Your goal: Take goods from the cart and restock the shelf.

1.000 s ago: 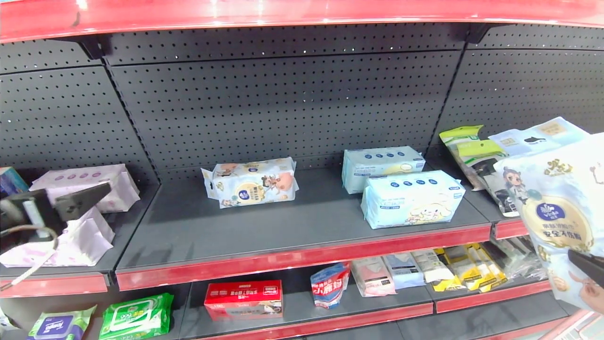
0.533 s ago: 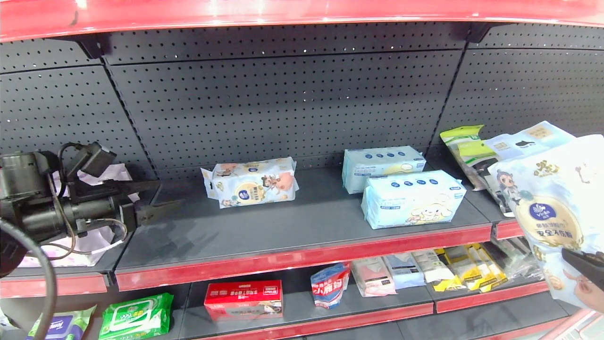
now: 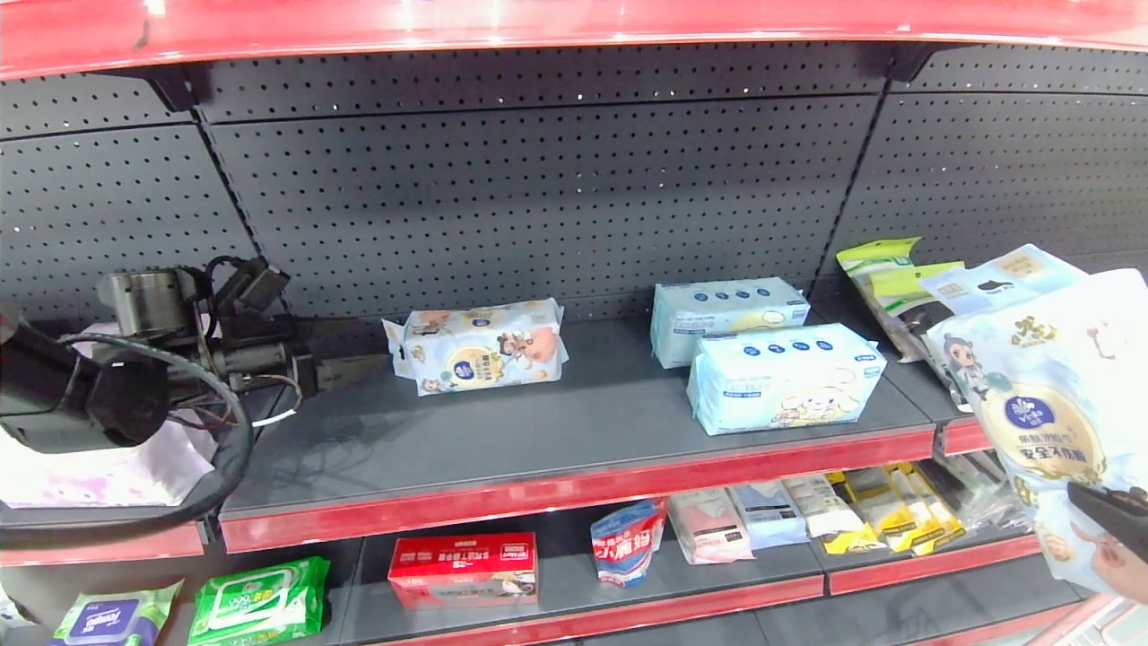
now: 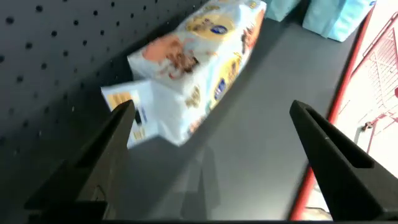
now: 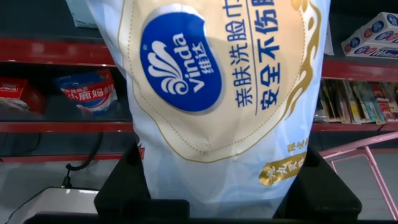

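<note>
My right hand (image 3: 1112,511) is clamped on the lower end of a tall white pouch (image 3: 1049,395). I hold it upright in front of the right-hand bay, off the shelf (image 3: 538,422) and out past its red front lip (image 3: 574,484). From the right wrist, both fingers of that hand (image 5: 224,186) press the pouch (image 5: 224,93) from either side.

My left hand (image 3: 377,348) hangs low over the left part of the middle bay with its jaws spread wide and nothing in them. Its tips are close to the near end of a cartoon-printed pack (image 3: 477,345) that lies against the pegboard back (image 3: 538,197). In the left wrist view that pack (image 4: 199,68) lies ahead of the hand (image 4: 212,107).

Bare deck runs in front of the cartoon pack, and between it and two pale blue packs (image 3: 725,318) (image 3: 785,377). The nearer blue pack reaches almost to the front lip.

The pouch carries a round blue logo inside a gold ring, with dark blue lettering and a cartoon figure. On the lower shelf are a red box (image 3: 462,567) and a green pack (image 3: 260,599).
</note>
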Robot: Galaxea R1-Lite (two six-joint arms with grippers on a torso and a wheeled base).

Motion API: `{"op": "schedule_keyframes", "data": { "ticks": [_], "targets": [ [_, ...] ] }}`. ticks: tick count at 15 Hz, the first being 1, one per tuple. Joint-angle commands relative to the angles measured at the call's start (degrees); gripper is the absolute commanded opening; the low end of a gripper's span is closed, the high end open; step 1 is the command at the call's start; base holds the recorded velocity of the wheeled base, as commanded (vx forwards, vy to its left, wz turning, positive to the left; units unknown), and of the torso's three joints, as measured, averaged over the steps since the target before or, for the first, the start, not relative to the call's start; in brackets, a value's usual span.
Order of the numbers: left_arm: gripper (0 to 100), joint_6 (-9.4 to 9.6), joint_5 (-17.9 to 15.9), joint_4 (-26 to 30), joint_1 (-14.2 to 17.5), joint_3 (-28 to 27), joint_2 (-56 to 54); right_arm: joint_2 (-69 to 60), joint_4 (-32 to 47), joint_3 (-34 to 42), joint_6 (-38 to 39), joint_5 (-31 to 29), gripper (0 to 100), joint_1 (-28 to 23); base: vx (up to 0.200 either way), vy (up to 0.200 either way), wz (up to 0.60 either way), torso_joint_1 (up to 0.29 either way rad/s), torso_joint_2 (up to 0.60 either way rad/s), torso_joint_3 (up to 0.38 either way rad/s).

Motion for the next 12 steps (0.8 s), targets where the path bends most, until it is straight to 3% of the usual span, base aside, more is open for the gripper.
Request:
{"op": "schedule_keyframes", "data": {
  "ticks": [1,10,12],
  "targets": [
    [100,0.1,-0.2,0.02,-1.52,-3.38,3.82,0.07,-0.06,0.06,-0.01,0.0,0,0.07,0.0,0.0,0.0,0.0,0.0,0.0],
    [100,0.19,-1.69,-0.07,-1.52,-12.17,10.41,0.15,-0.06,1.29,-0.01,-0.17,0,-0.2,0.0,0.0,0.0,0.0,0.0,0.0],
    [100,1.24,-3.01,0.02,-1.43,-15.16,12.7,0.15,-0.06,1.2,-0.01,-0.09,0,-0.29,0.0,0.0,0.0,0.0,0.0,0.0]
  ]
}}
